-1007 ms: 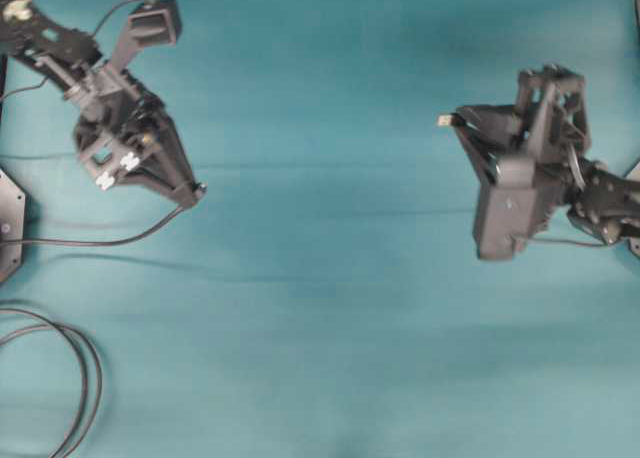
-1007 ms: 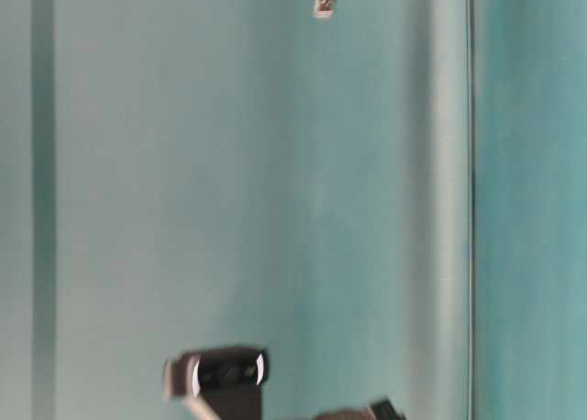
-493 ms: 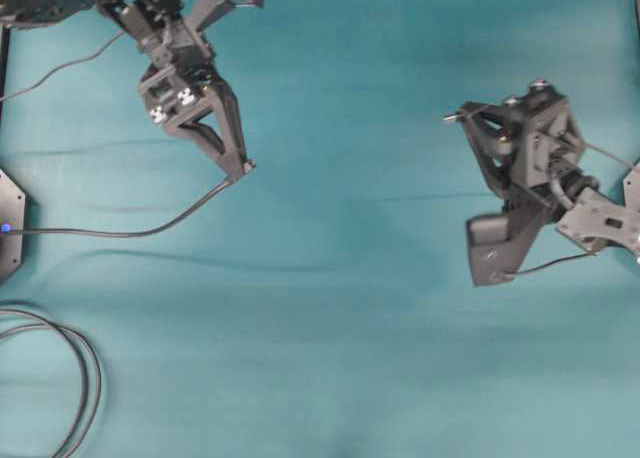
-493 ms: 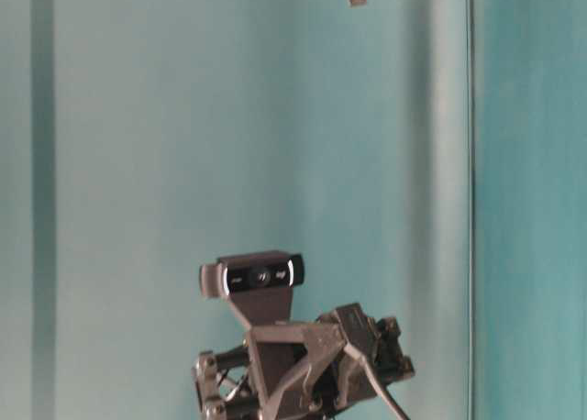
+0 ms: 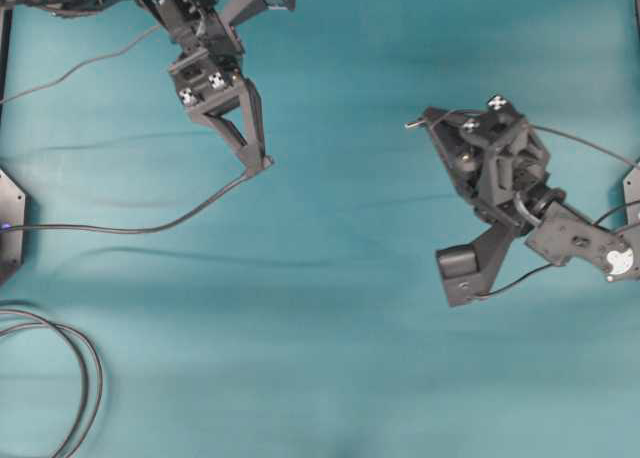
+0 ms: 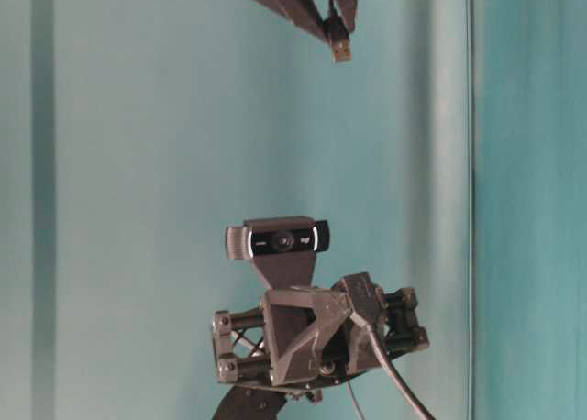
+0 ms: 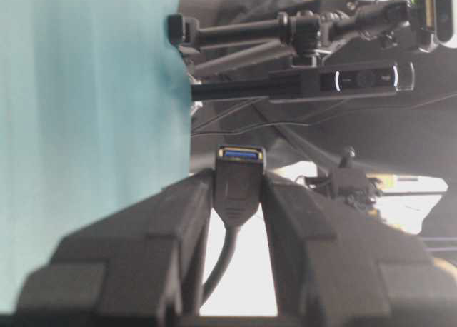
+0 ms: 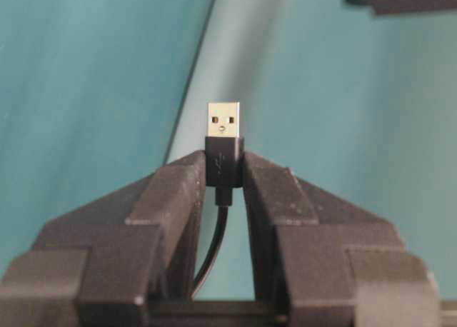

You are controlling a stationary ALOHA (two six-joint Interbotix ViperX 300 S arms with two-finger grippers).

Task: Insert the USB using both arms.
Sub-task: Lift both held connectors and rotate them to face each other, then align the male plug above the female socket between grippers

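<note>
The tiny USB plug with a silver metal tip on a short dark body [image 8: 223, 145] is being gripped by the right black lattice-bodied hand [image 8: 223, 171], its two pointed fingers clamped on the dark body while the silver tip juts out past them and the thin cable hangs down between the jaws. The blunt all-black socket end of the other thin cable [image 7: 240, 180] is being held the same way by the left black hand [image 7: 235, 198], closed on its body with the blue-lined opening facing outward.

In the overhead view the left hand [image 5: 262, 164] is being seen further right and further toward the middle of the teal cloth-covered worktop [image 5: 330, 378] than a second ago, with its thin dark cable [image 5: 120, 228] being trailed off to the left edge. The right hand [image 5: 425, 120] is being seen slightly further left than before, with its wrist rolled, so the plug [image 5: 412, 124] is being pointed leftward. The two ends are being kept well apart, with bare worktop between them.

By this reading, the approach is being carried out and the gap is being narrowed; alignment of plug and socket and the insertion itself are not yet being done. A thicker looped black cable [image 5: 80, 368] is lying unused at the near left
</note>
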